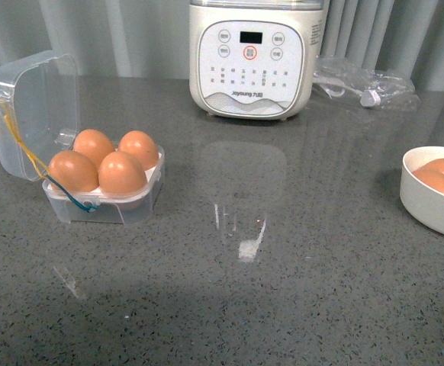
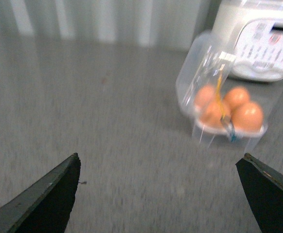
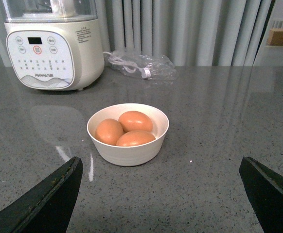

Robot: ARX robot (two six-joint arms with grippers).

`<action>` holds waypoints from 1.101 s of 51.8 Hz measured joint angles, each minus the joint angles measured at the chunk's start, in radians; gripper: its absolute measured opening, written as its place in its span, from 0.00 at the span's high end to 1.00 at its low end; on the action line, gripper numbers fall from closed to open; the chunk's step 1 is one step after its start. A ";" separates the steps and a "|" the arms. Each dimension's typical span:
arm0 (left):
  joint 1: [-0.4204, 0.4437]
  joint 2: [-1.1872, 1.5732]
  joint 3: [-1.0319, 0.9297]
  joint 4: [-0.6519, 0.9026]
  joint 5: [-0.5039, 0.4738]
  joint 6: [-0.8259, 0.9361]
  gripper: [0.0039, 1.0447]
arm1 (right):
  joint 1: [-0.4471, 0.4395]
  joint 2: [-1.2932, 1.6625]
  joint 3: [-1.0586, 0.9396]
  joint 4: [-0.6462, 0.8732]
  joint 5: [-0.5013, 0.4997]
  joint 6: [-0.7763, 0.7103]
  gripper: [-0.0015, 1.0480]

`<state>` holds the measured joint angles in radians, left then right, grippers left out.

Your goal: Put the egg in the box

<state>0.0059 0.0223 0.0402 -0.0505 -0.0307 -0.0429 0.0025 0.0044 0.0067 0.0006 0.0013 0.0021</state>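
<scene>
The clear plastic box (image 1: 104, 204) stands at the left of the grey table with its hinged lid (image 1: 33, 114) open and upright. Its white tray holds several orange-brown eggs (image 1: 121, 173), filling every hole. The box also shows blurred in the left wrist view (image 2: 229, 133). A white bowl (image 1: 428, 202) at the right edge holds more eggs; the right wrist view shows three eggs (image 3: 135, 121) in the bowl (image 3: 128, 150). My left gripper (image 2: 158, 194) is open and empty, some way from the box. My right gripper (image 3: 161, 194) is open and empty, short of the bowl. Neither arm shows in the front view.
A white Joyoung cooker (image 1: 254, 59) stands at the back centre, also in the right wrist view (image 3: 51, 48). A clear plastic bag with a cable (image 1: 363, 84) lies to its right. Grey curtains hang behind the table.
</scene>
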 joint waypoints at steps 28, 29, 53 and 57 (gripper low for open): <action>0.179 0.932 0.220 0.768 0.138 -0.048 0.06 | 0.000 0.000 0.000 0.000 0.000 0.000 0.07; 0.165 0.983 0.229 0.817 0.133 -0.034 0.06 | 0.000 0.000 0.000 0.000 0.000 0.000 0.07; -0.006 1.484 0.361 1.152 -0.021 0.219 0.06 | 0.000 0.000 0.000 0.000 0.000 0.000 0.07; -0.035 1.457 0.369 1.111 0.027 0.223 0.06 | 0.000 0.000 0.000 0.000 0.000 0.000 0.07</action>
<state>-0.0296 1.4796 0.4095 1.0603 -0.0032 0.1799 0.0025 0.0040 0.0067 0.0006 0.0013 0.0021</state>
